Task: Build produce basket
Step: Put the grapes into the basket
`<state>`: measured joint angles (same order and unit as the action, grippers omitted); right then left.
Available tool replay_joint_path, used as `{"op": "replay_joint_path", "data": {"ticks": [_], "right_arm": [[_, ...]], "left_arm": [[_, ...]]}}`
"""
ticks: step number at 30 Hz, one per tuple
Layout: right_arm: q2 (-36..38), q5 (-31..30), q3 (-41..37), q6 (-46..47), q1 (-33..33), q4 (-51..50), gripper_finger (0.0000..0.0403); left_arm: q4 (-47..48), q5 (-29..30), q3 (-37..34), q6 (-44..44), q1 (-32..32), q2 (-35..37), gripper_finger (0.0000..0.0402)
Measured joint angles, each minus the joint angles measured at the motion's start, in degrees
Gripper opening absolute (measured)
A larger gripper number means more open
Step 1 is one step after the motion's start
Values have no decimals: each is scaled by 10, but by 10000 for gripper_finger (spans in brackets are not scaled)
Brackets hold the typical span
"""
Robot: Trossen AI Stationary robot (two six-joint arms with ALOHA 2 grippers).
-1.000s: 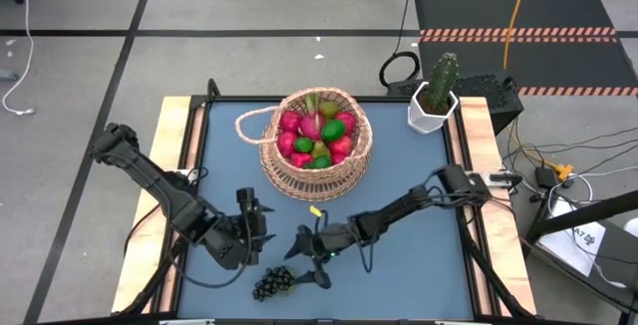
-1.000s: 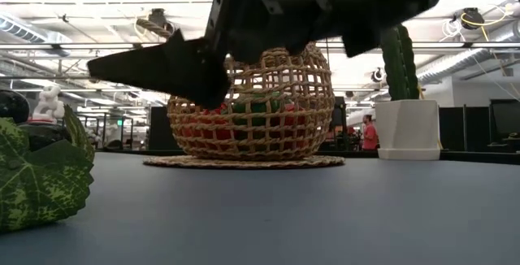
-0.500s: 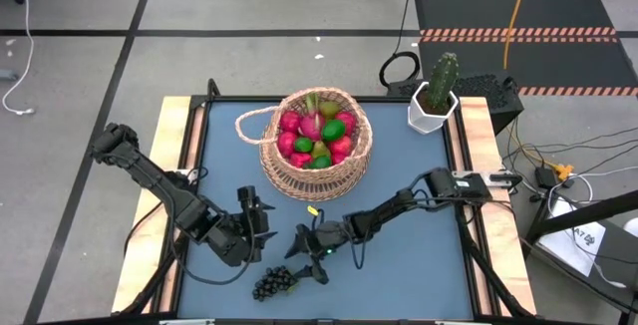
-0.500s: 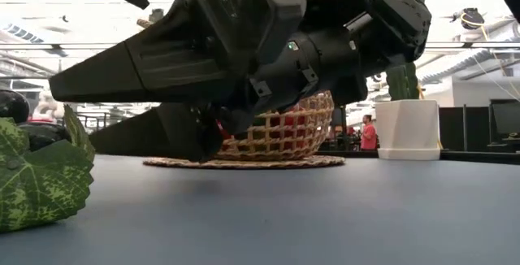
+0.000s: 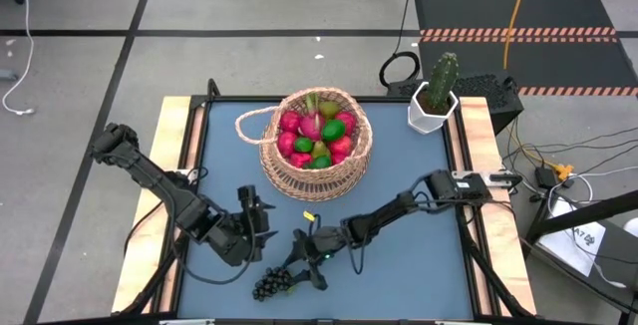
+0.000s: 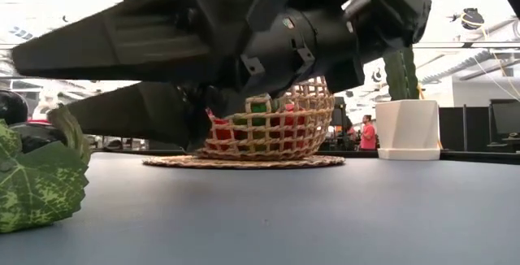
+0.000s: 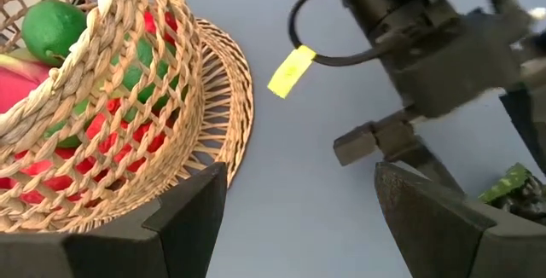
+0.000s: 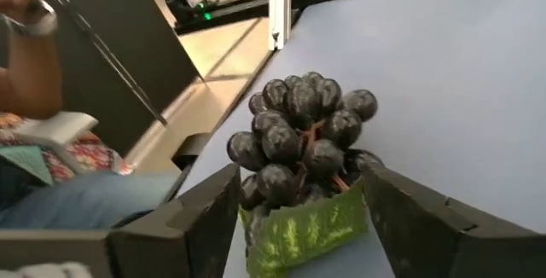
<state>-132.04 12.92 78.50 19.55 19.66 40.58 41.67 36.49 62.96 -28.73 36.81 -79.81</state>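
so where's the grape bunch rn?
In the high view the grape bunch lies on the blue table near its front edge, left of centre, well clear of the basket; the open right gripper is right at it.

white pot with cactus (image 5: pixel 435 101): far corner of worktop (image 5: pixel 399 255), well apart from right hand (image 5: pixel 302 268) | yellow tag (image 7: pixel 291 70): near it, possibly on its cable

two dark jointed arms, matte black housings, left pincer (image 5: pixel 251 227) with wedge-shaped dark grey fingers (image 7: pixel 183 218), right pincer (image 5: pixel 302 270) blocky at the wrist, small green light on its housing, black looped cable, yellow tag (image 7: pixel 291 70) by that cable
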Motion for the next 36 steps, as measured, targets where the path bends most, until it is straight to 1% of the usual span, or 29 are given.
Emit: {"op": "replay_joint_path", "data": {"ticks": [4, 9, 13, 17, 21, 24, 26, 29, 36], "right_arm": [[-1, -37, 15, -23, 4, -48, 235], [-1, -34, 15, -26, -3, -73, 235], [-1, -9, 15, -26, -6, -72, 235], [-2, -8, 15, -23, -5, -70, 235], [-21, -8, 15, 18, -5, -35, 235], [-34, -8, 21, 27, -4, -24, 231], [-39, -10, 21, 20, -4, -19, 220], [-42, -10, 21, 17, -4, -17, 191], [-43, -11, 21, 8, -5, -12, 91]], "left_arm": [[-5, 0, 0, 2, -6, 0, 294], [-18, -4, 0, 15, -8, 0, 294], [-18, -4, 0, 16, -8, 0, 294], [-18, -4, 0, 17, -8, 0, 294], [-20, -4, 0, 20, -8, 0, 294], [-24, -4, 0, 20, -8, 0, 294], [-25, -4, 0, 21, -8, 0, 294], [-25, -4, 0, 23, -8, 0, 294], [-25, -4, 0, 27, -8, 0, 294]]}}
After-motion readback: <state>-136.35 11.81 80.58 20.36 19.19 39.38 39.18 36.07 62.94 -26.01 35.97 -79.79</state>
